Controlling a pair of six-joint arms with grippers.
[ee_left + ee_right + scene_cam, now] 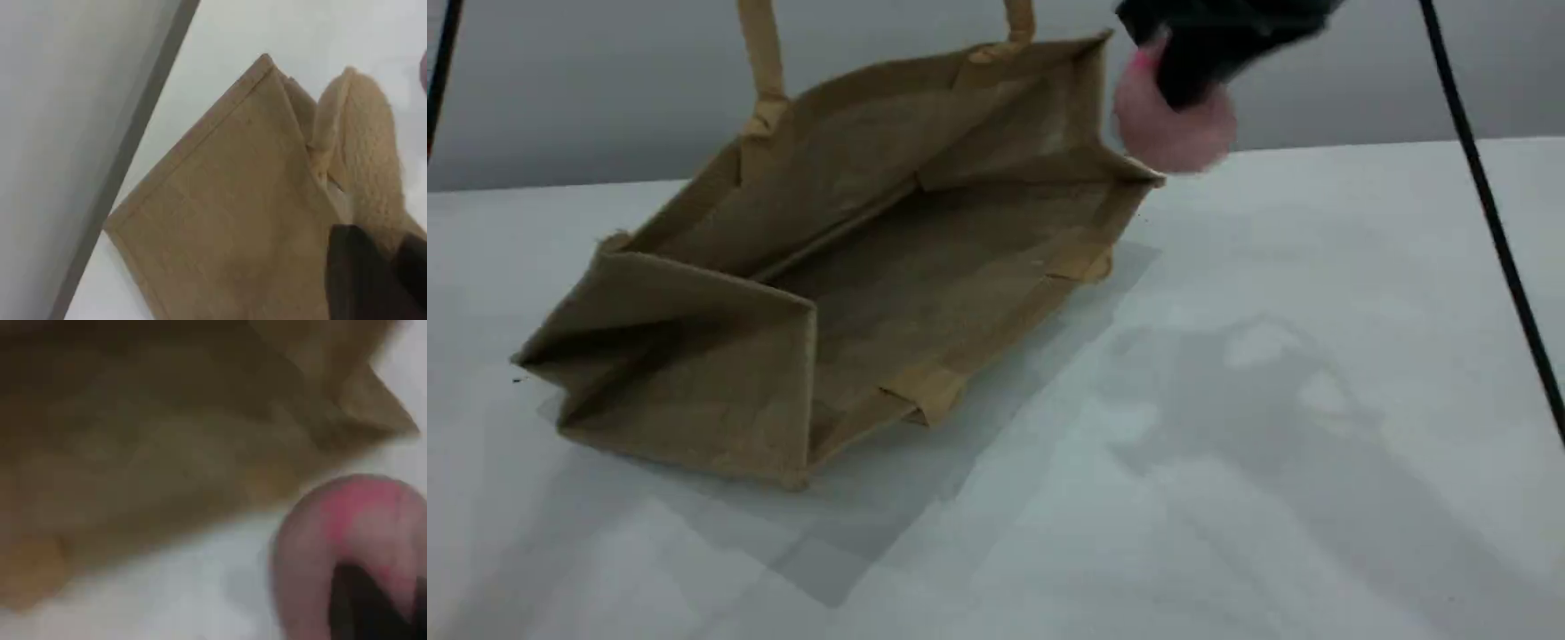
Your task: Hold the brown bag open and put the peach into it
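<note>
Inside, the brown bag shows only bare woven lining; nothing lies in it. It rests on its side on the white table, mouth gaping toward the camera and the right, with one handle drawn upward out of the top edge of the scene view.

Much is blurred or cut off. The left gripper is out of the scene view; its own camera shows only a dark fingertip at the bottom edge, pressed against the padded handle, closed upon it. The right gripper is a dark smear at the top of the scene view, and its wrist view is soft throughout.

The peach hangs above the table just beside the bag's upper right corner, outside the mouth, clamped in the right gripper's closed jaws. In the right wrist view the peach fills the lower right, a dark fingertip across it, the bag's opening behind.
</note>
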